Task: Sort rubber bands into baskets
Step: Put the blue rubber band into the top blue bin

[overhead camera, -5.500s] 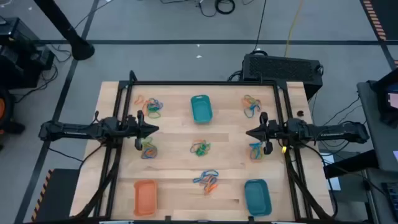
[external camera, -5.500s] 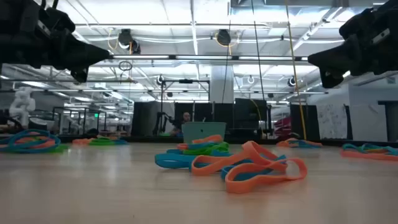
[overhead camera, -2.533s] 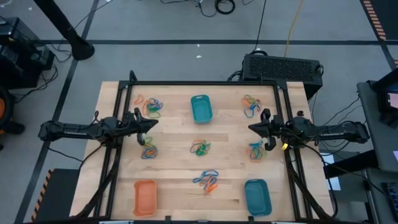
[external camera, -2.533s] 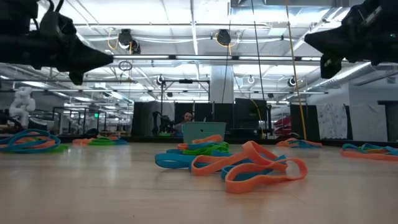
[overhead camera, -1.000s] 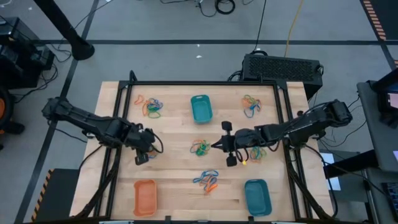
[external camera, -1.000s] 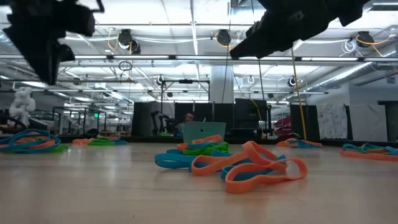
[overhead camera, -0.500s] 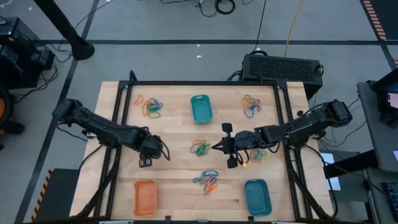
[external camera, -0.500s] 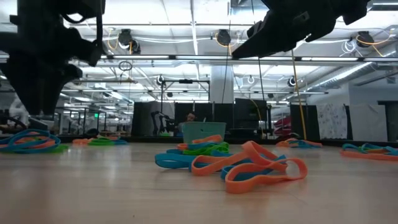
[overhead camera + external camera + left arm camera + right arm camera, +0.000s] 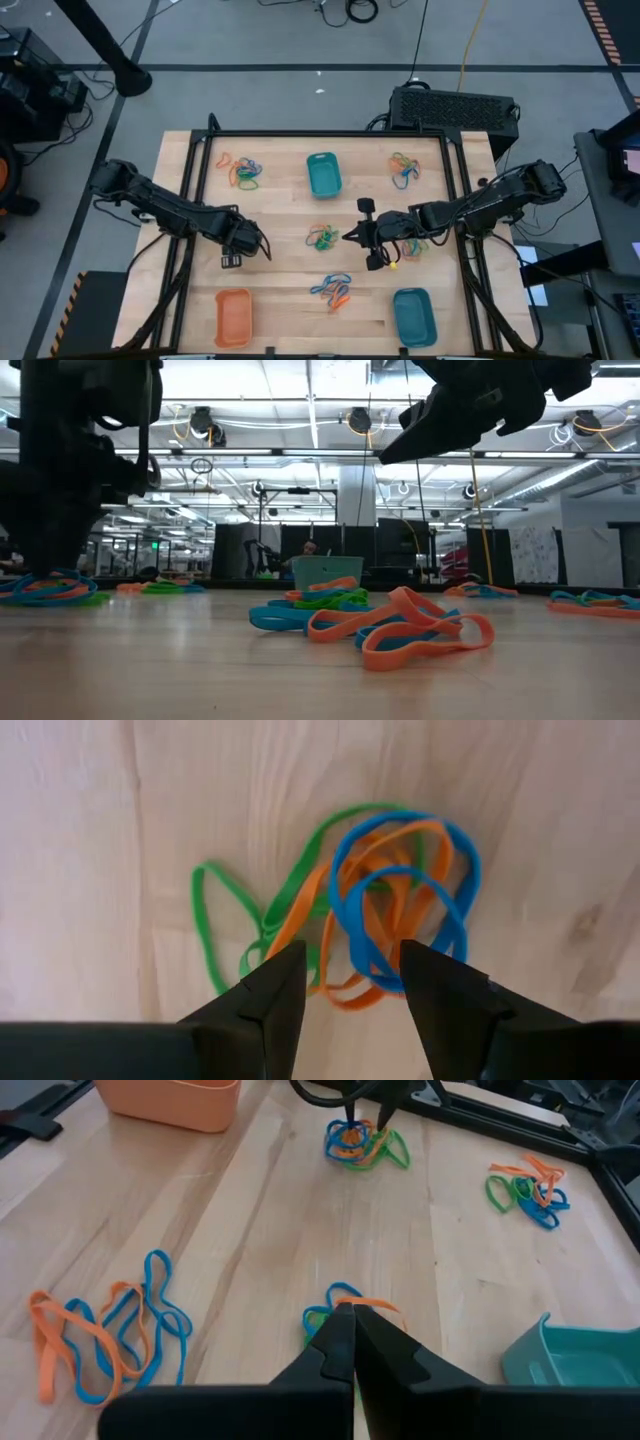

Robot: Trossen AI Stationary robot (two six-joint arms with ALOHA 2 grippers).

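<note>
Rubber bands lie in small orange, blue and green piles on the wooden table. My left gripper (image 9: 241, 243) (image 9: 352, 965) points straight down over the left-middle pile (image 9: 370, 900) (image 9: 48, 588). It is open, with one finger on either side of the pile's blue and orange loops. My right gripper (image 9: 346, 237) (image 9: 350, 1325) is shut and empty, held in the air just right of the centre pile (image 9: 321, 238) (image 9: 340, 1302). The baskets are a teal one (image 9: 323, 173) at the far middle, an orange one (image 9: 233, 316) near left and a teal one (image 9: 413, 315) near right. My left gripper's fingertips (image 9: 285, 970) stand low over the left-middle pile, with blue and orange loops (image 9: 385, 945) between them. I cannot tell whether they touch the bands or the table.
More piles lie at the far left (image 9: 241, 170), the far right (image 9: 403, 168), the near middle (image 9: 335, 290) and under my right arm (image 9: 412, 245). A black frame (image 9: 320, 133) runs along the table's far and side edges. Bare wood shows between the piles.
My left gripper has sunk from well above the table down onto the left-middle pile, shifting slightly toward the near edge. The piles and baskets lie as before.
</note>
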